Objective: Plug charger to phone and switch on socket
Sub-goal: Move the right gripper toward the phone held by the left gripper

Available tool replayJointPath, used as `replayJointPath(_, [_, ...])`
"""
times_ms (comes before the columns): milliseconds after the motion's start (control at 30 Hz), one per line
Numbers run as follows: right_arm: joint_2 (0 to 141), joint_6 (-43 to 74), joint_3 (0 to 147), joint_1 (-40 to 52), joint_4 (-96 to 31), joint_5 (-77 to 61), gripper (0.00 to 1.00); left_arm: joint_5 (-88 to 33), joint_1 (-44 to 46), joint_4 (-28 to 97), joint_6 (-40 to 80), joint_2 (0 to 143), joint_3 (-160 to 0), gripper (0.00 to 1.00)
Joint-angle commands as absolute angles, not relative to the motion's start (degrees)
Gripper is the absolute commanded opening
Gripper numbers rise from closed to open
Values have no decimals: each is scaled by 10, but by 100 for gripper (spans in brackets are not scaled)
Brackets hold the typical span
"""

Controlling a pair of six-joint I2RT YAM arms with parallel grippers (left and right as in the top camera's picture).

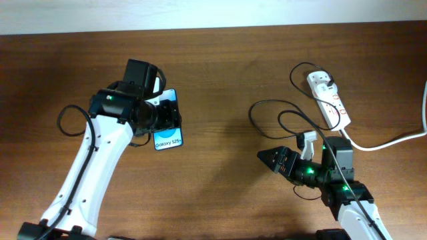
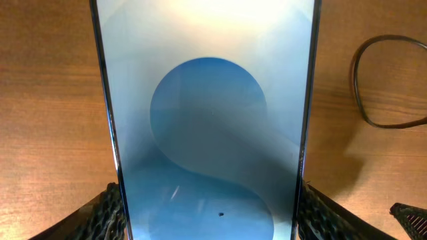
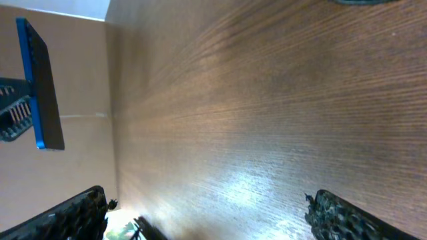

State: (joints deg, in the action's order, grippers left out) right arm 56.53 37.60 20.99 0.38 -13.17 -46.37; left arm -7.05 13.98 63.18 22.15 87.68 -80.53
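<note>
Now pinching phone (image 1: 170,137) in left hand (image 2: 210,217), clear of counter (image 1: 220,80); right hand (image 3: 207,213) spread, empty. Next likely needs grasping charger (image 2: 355,77) near counter's right edge.

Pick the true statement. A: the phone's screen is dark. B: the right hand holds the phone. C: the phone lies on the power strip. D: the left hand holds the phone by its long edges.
D: the left hand has a finger against each long edge of the lit phone.
</note>
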Motion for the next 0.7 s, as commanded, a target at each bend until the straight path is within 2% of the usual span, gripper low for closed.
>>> replayJointPath(0, [566,343,222,8,-134,-474,98,-77,141,643,253,858,-823,38])
replayJointPath(433, [566,342,222,8,-122,-478,98,-129,141,694,309,858,-823,38])
replayJointPath(667, [566,242,253,8,-112,-484,98,-142,141,703,352,858,-823,38])
